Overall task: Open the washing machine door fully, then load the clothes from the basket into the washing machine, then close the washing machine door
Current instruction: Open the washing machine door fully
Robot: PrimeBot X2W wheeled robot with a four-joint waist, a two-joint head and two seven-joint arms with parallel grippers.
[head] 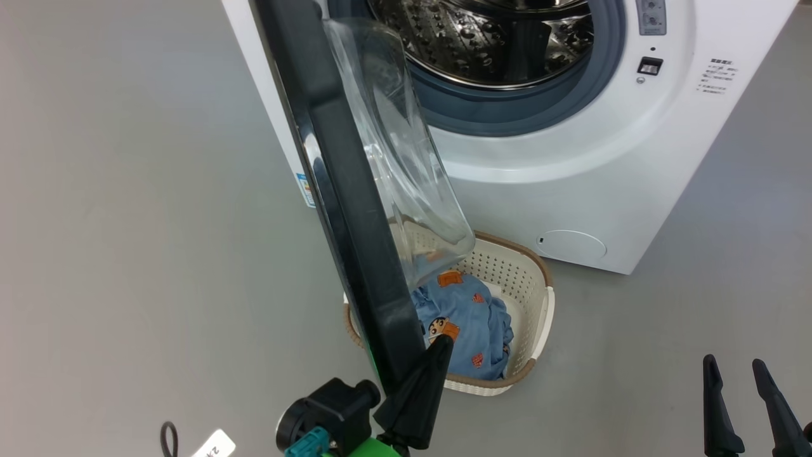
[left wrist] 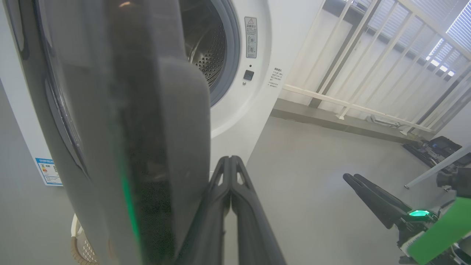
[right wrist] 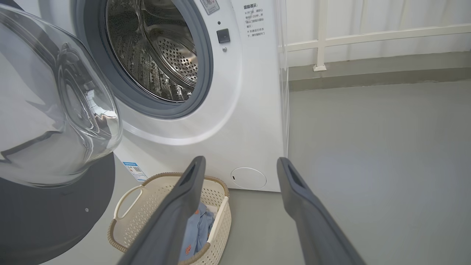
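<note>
The washing machine [head: 571,190] stands at the top with its steel drum [head: 495,38] exposed. The washing machine door [head: 342,190] is swung out towards me, edge-on, its glass bowl [head: 406,158] hanging over the basket [head: 526,279]. Blue printed clothes [head: 469,317] lie in the basket, partly hidden by the door. My left gripper [head: 441,346] is shut, its tip against the inner side of the door's lower rim [left wrist: 128,110]. My right gripper [head: 736,371] is open over bare floor, well right of the basket [right wrist: 147,206].
Grey floor surrounds the machine. A white railing [left wrist: 368,73] runs behind it on the right, with dark equipment [left wrist: 434,147] on the floor beyond. A black cable loop and a white tag [head: 168,438] lie at the lower left of the head view.
</note>
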